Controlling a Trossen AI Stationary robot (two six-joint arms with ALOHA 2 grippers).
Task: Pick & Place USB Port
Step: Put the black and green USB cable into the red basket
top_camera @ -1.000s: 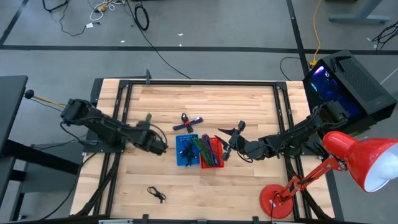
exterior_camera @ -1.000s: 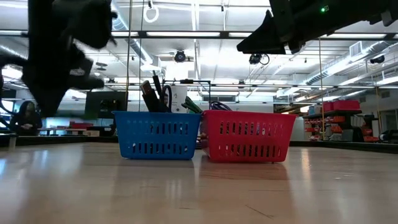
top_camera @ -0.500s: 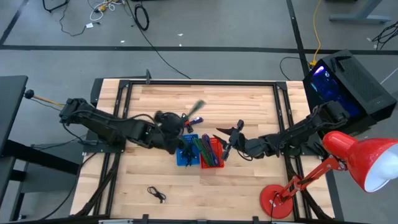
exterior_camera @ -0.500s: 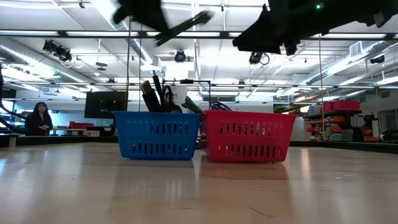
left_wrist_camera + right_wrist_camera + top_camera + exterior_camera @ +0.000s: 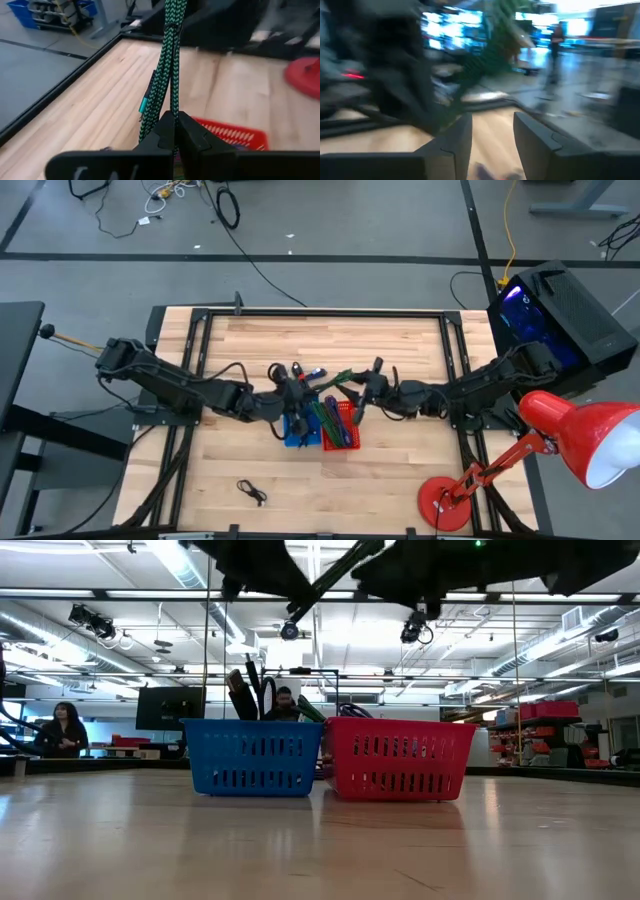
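Note:
A green braided USB cable [image 5: 167,60], doubled into two strands with a teal plug [image 5: 143,105], is in my left gripper [image 5: 173,117]. That gripper hangs over the far side of the blue basket [image 5: 300,428]. In the high view the cable [image 5: 335,375] points toward my right gripper [image 5: 365,387]. My right gripper [image 5: 492,135] is open above the red basket [image 5: 342,428], with the blurred cable [image 5: 490,55] ahead of its fingers. Both baskets hold several cables and stand side by side on the table. My left gripper pinches the doubled green cable between its two fingertips [image 5: 162,127], both strands together, just behind the teal plug. The cable sticks out ahead of the fingers, roughly along them and toward the table's right. It is lifted clear, above the baskets.
A blue-and-red cable [image 5: 305,372] lies on the table just beyond the baskets. A small black cable [image 5: 252,492] lies near the near edge. A red desk lamp [image 5: 447,502] stands at the near right corner, and a black computer case [image 5: 560,305] off the right edge.
My left gripper has swung from the table's left toward the right and slightly far, carrying the green cable up over the blue basket. The cable now points right instead of up. My right gripper has moved toward the far edge, nearer the cable's free end.

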